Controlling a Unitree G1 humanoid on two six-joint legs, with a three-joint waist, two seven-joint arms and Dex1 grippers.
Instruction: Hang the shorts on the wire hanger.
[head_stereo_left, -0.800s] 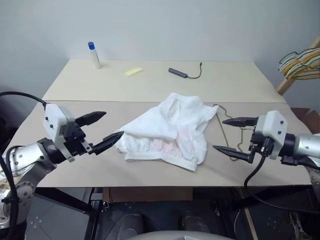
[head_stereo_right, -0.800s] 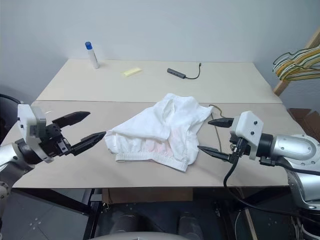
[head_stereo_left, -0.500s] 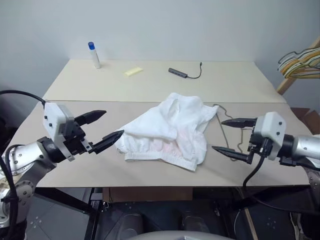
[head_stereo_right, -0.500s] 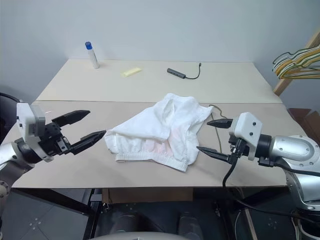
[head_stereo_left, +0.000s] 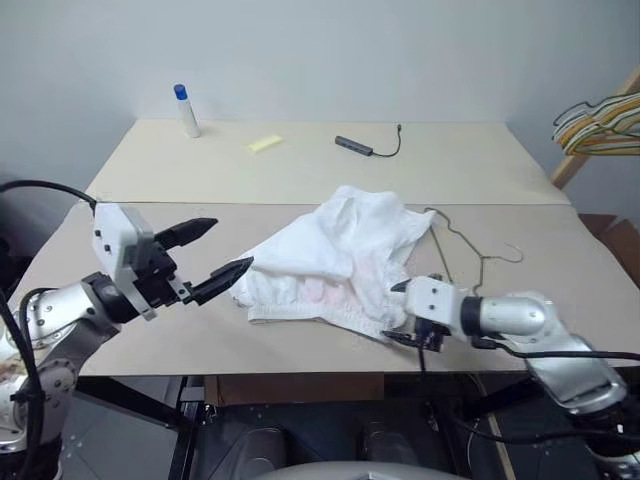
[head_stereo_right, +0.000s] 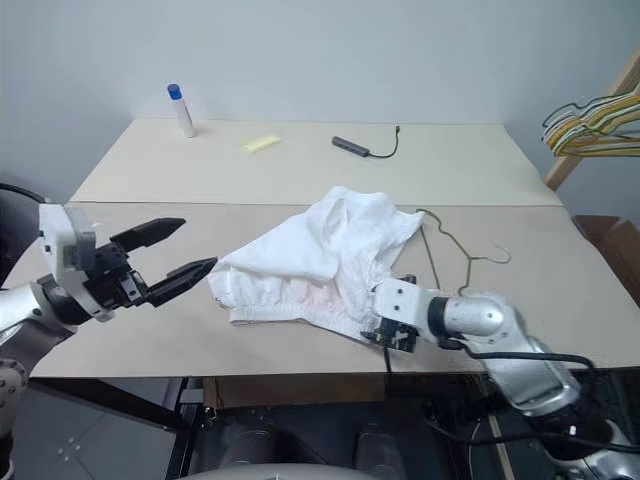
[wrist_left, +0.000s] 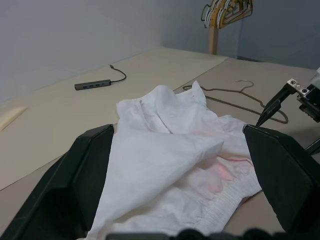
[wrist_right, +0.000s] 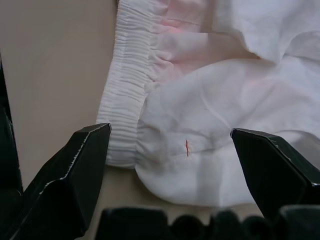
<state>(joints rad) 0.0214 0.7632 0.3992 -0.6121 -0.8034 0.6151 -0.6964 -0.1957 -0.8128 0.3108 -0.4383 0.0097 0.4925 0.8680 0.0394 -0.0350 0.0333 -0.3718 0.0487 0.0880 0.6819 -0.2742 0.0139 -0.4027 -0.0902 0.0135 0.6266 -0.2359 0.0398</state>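
The shorts lie crumpled mid-worktop, waistband toward the near edge. The left gripper hovers spread wide just beside the left end, lower fingertip about at the fabric. The right gripper is spread wide over the waistband's right corner, gripping nothing. The wire hanger lies flat, partly under the shorts' right side.

Bare table lies under the left gripper, the shorts just past its tips. The hanger lies beyond the right gripper, beside the shorts' right side.
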